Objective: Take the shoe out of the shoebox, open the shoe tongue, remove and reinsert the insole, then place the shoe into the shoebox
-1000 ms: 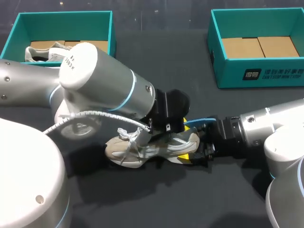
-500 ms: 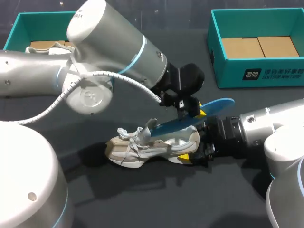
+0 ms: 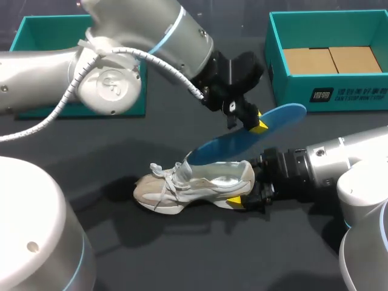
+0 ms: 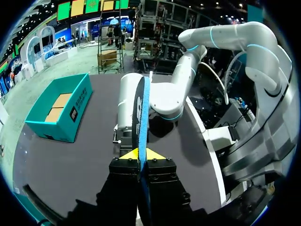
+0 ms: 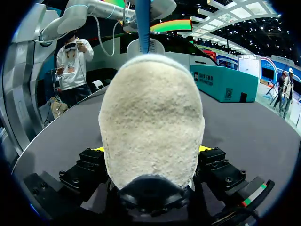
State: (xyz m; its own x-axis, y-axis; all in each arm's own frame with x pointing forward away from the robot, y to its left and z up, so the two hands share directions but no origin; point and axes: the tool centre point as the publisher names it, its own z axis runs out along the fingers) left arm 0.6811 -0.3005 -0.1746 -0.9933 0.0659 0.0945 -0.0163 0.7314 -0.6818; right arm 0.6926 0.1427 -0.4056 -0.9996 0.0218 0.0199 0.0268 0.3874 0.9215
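A beige sneaker [image 3: 182,188] lies on its sole on the black table, toe pointing left. My right gripper [image 3: 242,189] is shut on its heel; in the right wrist view the fuzzy heel [image 5: 153,127] fills the space between the fingers [image 5: 151,149]. My left gripper [image 3: 254,126] is shut on a blue insole [image 3: 242,142] above the shoe's heel end. The insole slopes down, its front tip just over the tongue. The insole [image 4: 142,108] stands edge-on between the left gripper's [image 4: 140,154] yellow tips, and the insole [image 5: 142,23] shows above the heel in the right wrist view.
An open teal shoebox [image 3: 285,91] with a cardboard floor stands at the back right. A second teal box [image 3: 24,30] at the back left is largely hidden by my left arm. Dark table surface lies bare in front of the shoe.
My left gripper has risen and moved back and to the right, drawing the blue insole up out of the shoe. The right gripper and the shoe have stayed in place.
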